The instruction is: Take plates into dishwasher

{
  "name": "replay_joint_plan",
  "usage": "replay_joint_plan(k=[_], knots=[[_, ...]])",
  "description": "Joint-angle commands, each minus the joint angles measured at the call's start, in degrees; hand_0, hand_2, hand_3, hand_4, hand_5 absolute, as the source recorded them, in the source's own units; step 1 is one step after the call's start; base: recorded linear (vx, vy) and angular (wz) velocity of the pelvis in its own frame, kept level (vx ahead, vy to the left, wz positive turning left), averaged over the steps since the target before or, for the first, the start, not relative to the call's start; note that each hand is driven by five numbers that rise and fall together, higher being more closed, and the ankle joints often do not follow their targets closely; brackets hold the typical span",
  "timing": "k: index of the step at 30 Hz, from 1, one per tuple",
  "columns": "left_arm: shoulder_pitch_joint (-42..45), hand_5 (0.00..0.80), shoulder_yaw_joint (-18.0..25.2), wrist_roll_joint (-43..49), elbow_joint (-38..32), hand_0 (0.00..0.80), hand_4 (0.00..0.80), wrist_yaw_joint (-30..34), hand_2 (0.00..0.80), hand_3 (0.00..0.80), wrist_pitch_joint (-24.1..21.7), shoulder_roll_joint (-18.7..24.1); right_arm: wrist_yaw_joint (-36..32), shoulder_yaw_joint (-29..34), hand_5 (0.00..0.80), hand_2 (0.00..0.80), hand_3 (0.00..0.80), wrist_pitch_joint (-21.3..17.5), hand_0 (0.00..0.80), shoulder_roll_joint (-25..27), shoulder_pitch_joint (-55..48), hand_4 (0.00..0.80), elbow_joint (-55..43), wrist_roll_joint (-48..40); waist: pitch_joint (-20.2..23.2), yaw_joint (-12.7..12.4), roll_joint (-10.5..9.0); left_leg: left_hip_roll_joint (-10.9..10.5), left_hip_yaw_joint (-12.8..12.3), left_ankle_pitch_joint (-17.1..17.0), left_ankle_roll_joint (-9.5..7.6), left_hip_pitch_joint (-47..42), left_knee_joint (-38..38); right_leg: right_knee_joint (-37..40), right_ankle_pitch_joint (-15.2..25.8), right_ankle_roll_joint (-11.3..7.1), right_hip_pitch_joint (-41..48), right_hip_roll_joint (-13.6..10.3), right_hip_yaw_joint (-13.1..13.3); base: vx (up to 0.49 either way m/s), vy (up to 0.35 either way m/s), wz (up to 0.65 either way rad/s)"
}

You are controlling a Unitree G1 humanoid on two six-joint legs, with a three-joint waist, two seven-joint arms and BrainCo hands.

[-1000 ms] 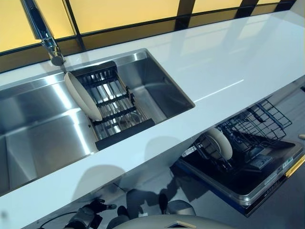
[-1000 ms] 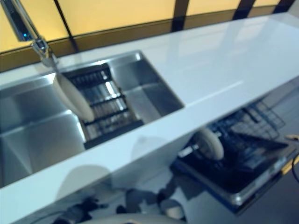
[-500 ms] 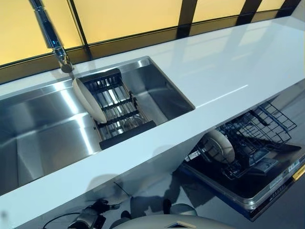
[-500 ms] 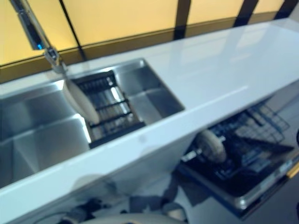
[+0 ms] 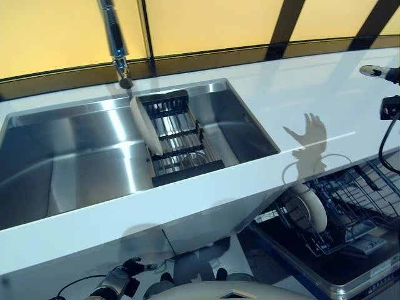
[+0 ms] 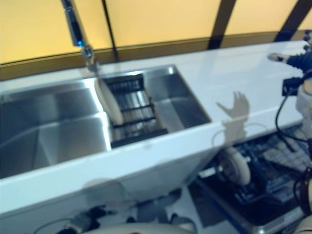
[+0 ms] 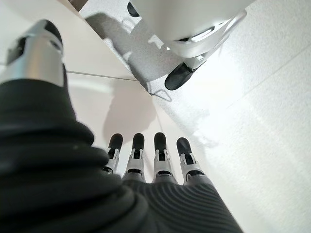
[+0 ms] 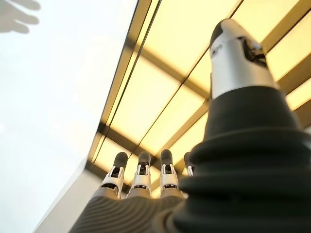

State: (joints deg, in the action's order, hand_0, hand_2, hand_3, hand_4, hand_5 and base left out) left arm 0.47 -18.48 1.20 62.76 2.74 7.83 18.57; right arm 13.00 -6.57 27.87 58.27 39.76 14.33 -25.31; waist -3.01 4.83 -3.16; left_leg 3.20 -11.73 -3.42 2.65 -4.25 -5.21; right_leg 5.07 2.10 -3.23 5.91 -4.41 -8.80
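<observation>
One plate (image 5: 145,125) stands on edge in the dark rack (image 5: 181,140) inside the steel sink (image 5: 75,162), just under the tap (image 5: 115,40). A second plate (image 5: 309,209) stands upright in the dishwasher basket (image 5: 350,206), low at right. Left hand (image 7: 146,160) hangs low near the floor, fingers straight, empty. Right hand (image 8: 146,179) is raised above the white counter (image 5: 300,100) at far right, fingers extended, holding nothing.

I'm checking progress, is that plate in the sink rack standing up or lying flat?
Standing on edge: the plate leans in the black rack inside the sink.
</observation>
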Motion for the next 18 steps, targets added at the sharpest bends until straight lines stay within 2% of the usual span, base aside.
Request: replay_joint_plan(k=[1, 9, 18], knots=[[-3.59, 0.000, -1.09, -1.12, 1.71, 0.000, 0.000, -0.73, 0.000, 0.000, -0.03, 1.51, -0.26, -4.10, 0.000, 0.000, 0.000, -0.18, 0.000, -2.88, 8.79, 0.000, -1.78, 3.64, 0.40, -3.20, -2.19, -0.12, 1.56, 5.15, 0.09, -2.72, 0.51, -1.08, 0.86, -4.68, -1.25, -2.62, -0.82, -0.005, 0.018, 0.12], [-3.55, 0.000, -1.30, -2.27, 0.81, 0.000, 0.000, -1.49, 0.000, 0.000, 0.97, 0.93, -3.21, -10.91, 0.000, 0.000, 0.000, 2.02, 0.000, -10.20, 11.13, 0.000, -1.60, 5.13, -0.21, -5.63, -1.96, -0.22, 2.91, 4.59, 0.20, -2.41, 0.63, -1.13, 0.82, -4.73, -0.48, -3.41, -2.44, 0.007, 0.013, 0.15], [-3.02, 0.000, -1.79, -2.78, 0.10, 0.000, 0.000, -2.08, 0.000, 0.000, 1.48, 0.67, -5.44, -16.89, 0.000, 0.000, 0.000, 4.14, 0.000, -16.13, 14.37, 0.000, -0.23, 6.10, -0.81, -8.14, -1.93, -0.20, 4.10, 3.91, 0.55, -1.83, 0.50, -0.87, 0.83, -4.81, 0.24, -3.98, -4.60, 0.005, 0.014, 0.12]])
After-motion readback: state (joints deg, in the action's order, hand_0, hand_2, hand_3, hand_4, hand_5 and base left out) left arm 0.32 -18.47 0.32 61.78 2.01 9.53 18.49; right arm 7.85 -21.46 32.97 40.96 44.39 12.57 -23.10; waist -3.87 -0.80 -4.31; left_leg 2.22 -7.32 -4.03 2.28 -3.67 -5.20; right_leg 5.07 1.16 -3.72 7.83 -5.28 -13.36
